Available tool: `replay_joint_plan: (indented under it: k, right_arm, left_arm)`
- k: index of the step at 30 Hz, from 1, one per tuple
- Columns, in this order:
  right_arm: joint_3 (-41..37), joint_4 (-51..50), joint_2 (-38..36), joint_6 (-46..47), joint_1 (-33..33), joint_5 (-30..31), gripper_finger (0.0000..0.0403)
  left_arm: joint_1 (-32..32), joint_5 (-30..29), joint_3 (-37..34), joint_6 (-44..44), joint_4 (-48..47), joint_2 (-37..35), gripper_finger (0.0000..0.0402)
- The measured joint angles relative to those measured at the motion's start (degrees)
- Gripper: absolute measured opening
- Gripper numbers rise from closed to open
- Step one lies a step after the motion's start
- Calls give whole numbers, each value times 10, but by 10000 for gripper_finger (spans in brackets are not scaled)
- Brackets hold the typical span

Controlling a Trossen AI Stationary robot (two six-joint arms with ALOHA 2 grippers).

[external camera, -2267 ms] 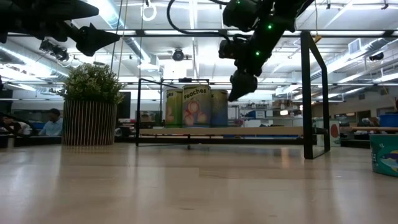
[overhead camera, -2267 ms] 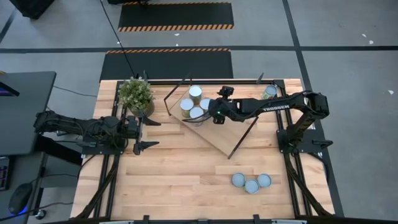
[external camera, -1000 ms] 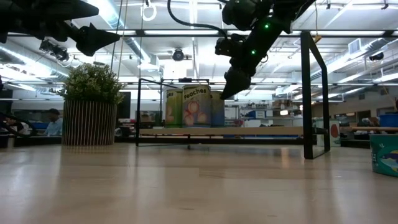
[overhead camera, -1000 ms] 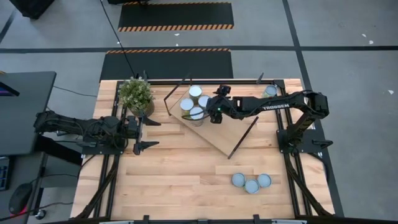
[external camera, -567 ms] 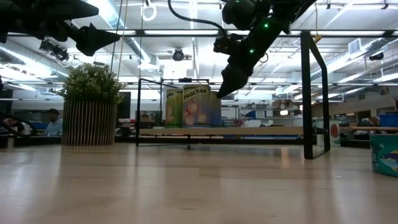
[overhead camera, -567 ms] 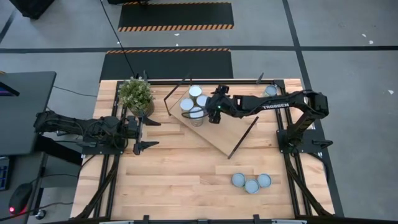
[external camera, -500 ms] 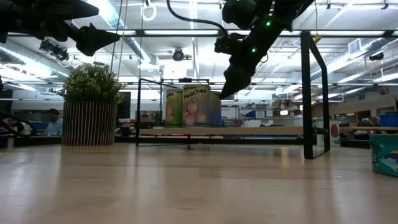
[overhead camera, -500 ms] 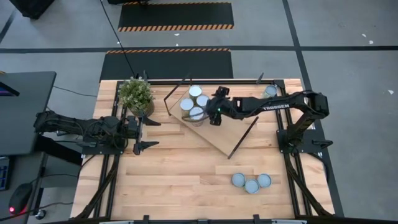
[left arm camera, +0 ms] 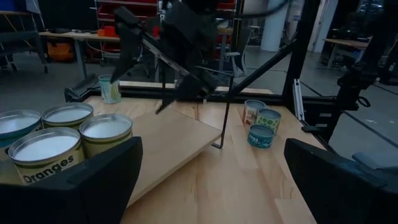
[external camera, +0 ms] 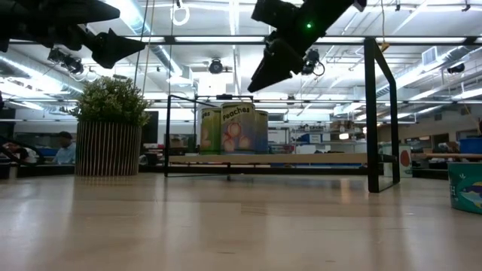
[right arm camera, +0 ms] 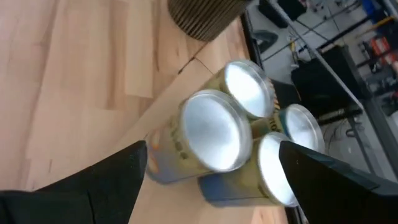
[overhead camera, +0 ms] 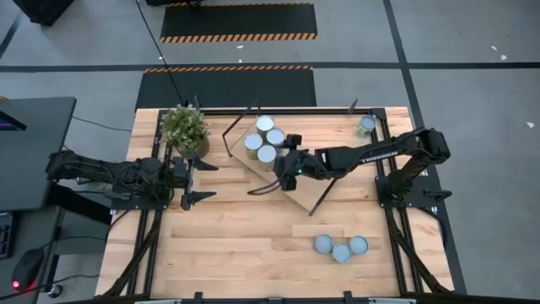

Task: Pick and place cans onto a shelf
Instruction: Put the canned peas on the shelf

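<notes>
A: Right pincer (overhead camera: 280, 146)?
B: Spread wide, with nothing between the fingers (right arm camera: 93, 186). Hanging in the air, raised above the tin tops in the low view.

A: Closest to it?
B: Shelf (overhead camera: 299, 196), directly underneath, lying at a slant across the table (overhead camera: 236, 253). On it, four cans (overhead camera: 267, 154), packed so that they touch, upright, silvery lids up. Lower than the pincer and just to its far side; no contact with the fingers. "Peaches" readable on one label from table height, "Oranges" on another from the left wrist.

A: More tins farther out?
B: Three cans (overhead camera: 341, 252), well apart from the pincer, towards the near edge on the right arm's side. Standing on the bare table in a tight cluster, off the shelf. Then a single can (overhead camera: 365, 125), back behind the pincer near the far right corner, also on the table.

A: Anything else around?
B: Plant (overhead camera: 184, 127), past the four cans on the side away from the right arm, in a ribbed pot just beside the shelf's end.

A: Left pincer (overhead camera: 207, 181)?
B: Well apart from the right one, near the plant. Held above the table, jaws wide, empty.
</notes>
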Motion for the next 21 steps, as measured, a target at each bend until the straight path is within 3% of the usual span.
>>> replay_joint_plan:
  k: [12, 21]
  right_arm:
    - [-19, 103, 70, -104, -12, 80, 373]
    - [-19, 120, 76, -110, -33, 81, 373]
  left_arm:
    - [0, 0, 0, 0, -1, 0, 398]
    - [0, 0, 0, 0, -2, 0, 398]
